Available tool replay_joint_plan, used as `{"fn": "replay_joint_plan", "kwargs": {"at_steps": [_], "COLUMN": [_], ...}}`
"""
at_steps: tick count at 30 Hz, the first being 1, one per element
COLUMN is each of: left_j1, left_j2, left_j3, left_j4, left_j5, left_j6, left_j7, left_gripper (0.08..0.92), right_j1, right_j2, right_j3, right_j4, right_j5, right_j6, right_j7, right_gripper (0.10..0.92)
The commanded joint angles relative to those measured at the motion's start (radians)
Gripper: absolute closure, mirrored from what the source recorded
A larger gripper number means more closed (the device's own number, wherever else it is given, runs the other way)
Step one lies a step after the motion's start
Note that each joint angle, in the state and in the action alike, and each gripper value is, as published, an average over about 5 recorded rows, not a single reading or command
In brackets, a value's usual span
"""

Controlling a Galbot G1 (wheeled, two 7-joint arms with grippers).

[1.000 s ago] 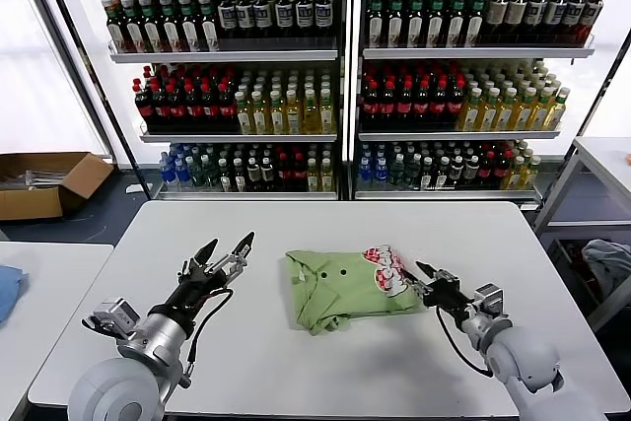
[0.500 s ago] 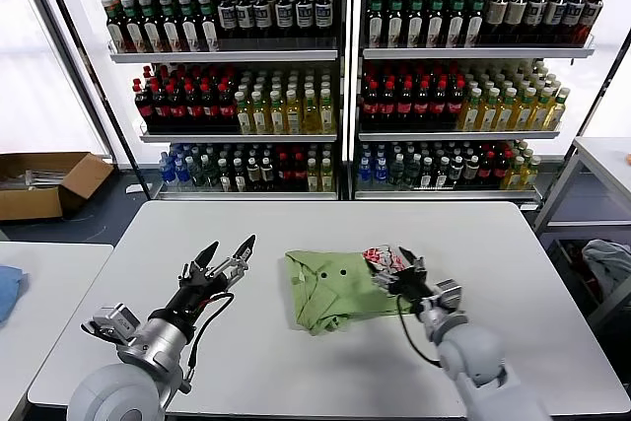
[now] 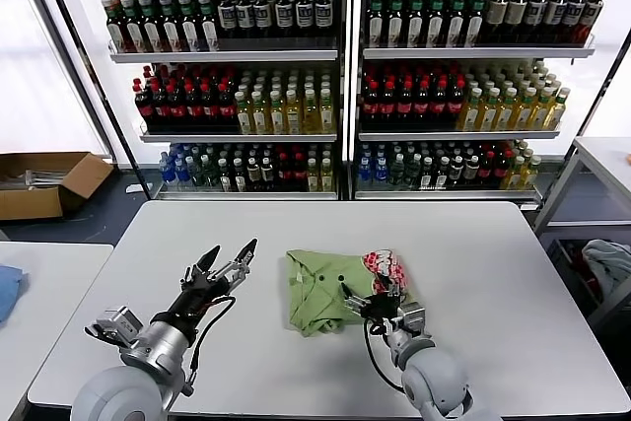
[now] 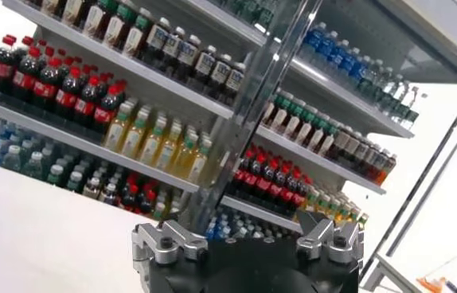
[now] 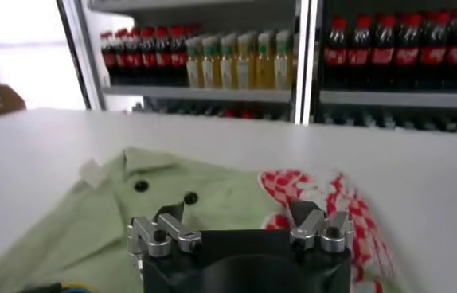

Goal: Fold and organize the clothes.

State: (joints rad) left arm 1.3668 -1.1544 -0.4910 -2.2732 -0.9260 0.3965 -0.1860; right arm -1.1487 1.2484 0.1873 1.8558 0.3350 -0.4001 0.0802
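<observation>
A white counter (image 3: pixel 493 244) with rounded corners fills the foreground. Beyond its far edge stand two tall metal shelving units (image 3: pixel 345 76), side by side, packed with rows of bottled drinks (image 3: pixel 227 105) in red, yellow, green and dark colours. Off the counter's far left corner an open cardboard box (image 3: pixel 44 182) sits on the dark floor (image 3: pixel 99 219). Bright daylight comes through the left wall (image 3: pixel 35 76). A second white table (image 3: pixel 39 283) adjoins on the left.

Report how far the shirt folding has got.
Done: the green polo shirt lies bunched into a rough, compact fold near the middle of the white table, its red-and-white graphic facing up. In hand: nothing; the right gripper is open at the shirt's near edge, and the left gripper is open, off to the shirt's left. Left: edges look uneven, so neatening probably remains.
</observation>
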Motion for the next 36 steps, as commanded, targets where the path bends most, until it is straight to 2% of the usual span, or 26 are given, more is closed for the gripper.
{"fn": "replay_joint_plan", "kwargs": {"at_steps": [1,7,15,20,26,36], "left_j1": [0.003,0.015,0.077,0.107,0.14,0.156], "left_j2": [0.001,-0.003,-0.002,-0.037,-0.076,-0.1], "left_j3": [0.002,-0.034,-0.126,-0.216,-0.297,-0.342], "left_j4": [0.006,0.017,0.027,0.032,0.033,0.041], "left_j5": [0.023,0.094,0.258,0.318,0.324,0.32], "left_j6": [-0.001,-0.003,-0.015,-0.022,-0.031,-0.037], "left_j7": [0.013,0.056,0.176,0.23,0.258,0.28], "left_gripper": [0.177,0.177,0.177,0.177,0.177,0.177], "right_j1": [-0.188,-0.323,-0.46,-0.508,-0.535,-0.565], "right_j2": [-0.016,0.015,0.072,0.12,0.154,0.181], "right_j3": [0.188,0.383,0.617,0.729,0.774,0.836], "right_j4": [0.31,0.367,0.379,0.354,0.336,0.331], "right_j5": [-0.028,-0.068,-0.058,-0.05,-0.041,0.013], "right_j6": [0.124,0.2,0.29,0.339,0.351,0.371], "right_j7": [0.01,-0.06,-0.184,-0.241,-0.249,-0.263], "right_gripper": [0.203,0.203,0.203,0.203,0.203,0.203]}}
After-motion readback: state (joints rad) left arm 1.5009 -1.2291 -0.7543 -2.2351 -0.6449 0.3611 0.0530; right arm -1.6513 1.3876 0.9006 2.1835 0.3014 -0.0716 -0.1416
